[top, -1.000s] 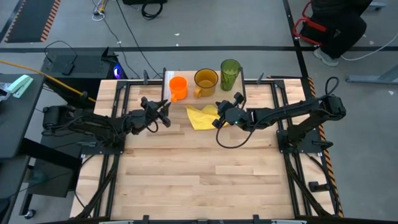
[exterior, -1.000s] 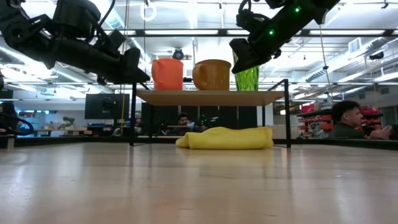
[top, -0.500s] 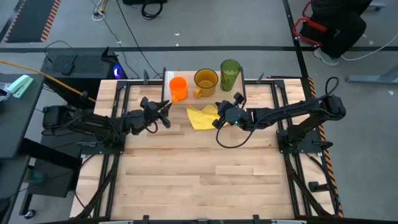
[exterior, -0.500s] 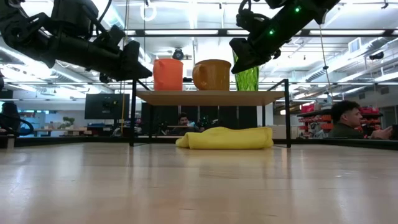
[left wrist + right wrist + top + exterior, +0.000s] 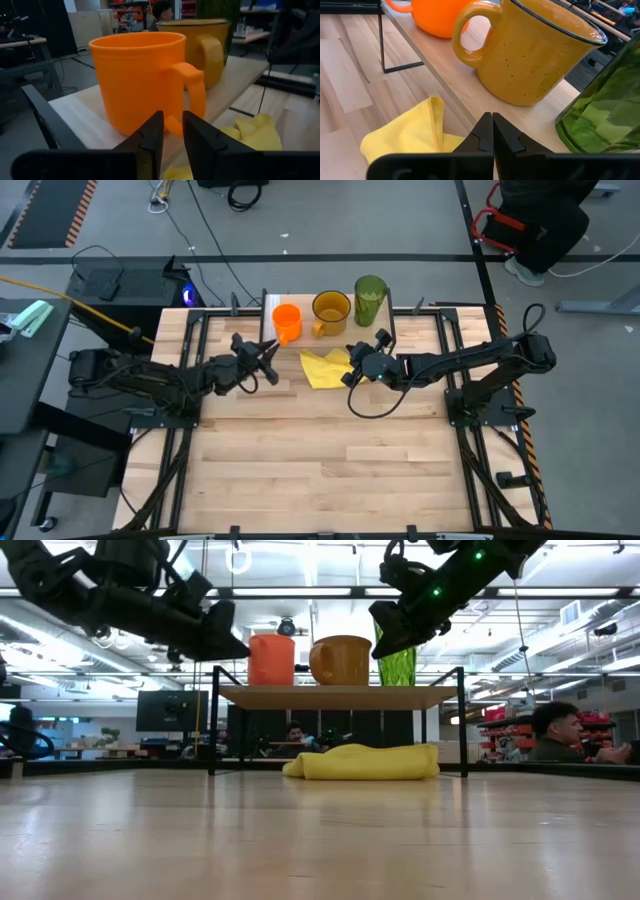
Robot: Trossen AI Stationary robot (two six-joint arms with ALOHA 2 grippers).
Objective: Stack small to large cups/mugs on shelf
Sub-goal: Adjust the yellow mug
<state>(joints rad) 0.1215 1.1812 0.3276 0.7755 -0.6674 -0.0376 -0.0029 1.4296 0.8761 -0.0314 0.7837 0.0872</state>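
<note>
On the shelf (image 5: 340, 696) three cups stand upright in a row on their bases: the orange mug (image 5: 287, 319), the amber-yellow mug (image 5: 331, 309) and the green tumbler (image 5: 370, 297). My left gripper (image 5: 172, 136) hovers level just in front of the orange mug's handle (image 5: 194, 95). Its fingers are open by a narrow gap and touch nothing. My right gripper (image 5: 352, 362) hangs shut above the table in front of the shelf, near the amber mug (image 5: 535, 55) and the tumbler (image 5: 600, 115), holding nothing.
A crumpled yellow cloth (image 5: 325, 367) lies on the table partly under the shelf's front edge, between the two grippers. The shelf's thin black legs (image 5: 213, 730) stand at its corners. The near half of the slatted tabletop (image 5: 330, 470) is bare wood. People sit beyond the table (image 5: 560, 735).
My left gripper has risen a little beside the shelf's left end, staying level by the orange mug. The orange mug has turned slightly; the amber mug, the tumbler and the cloth have not moved.
</note>
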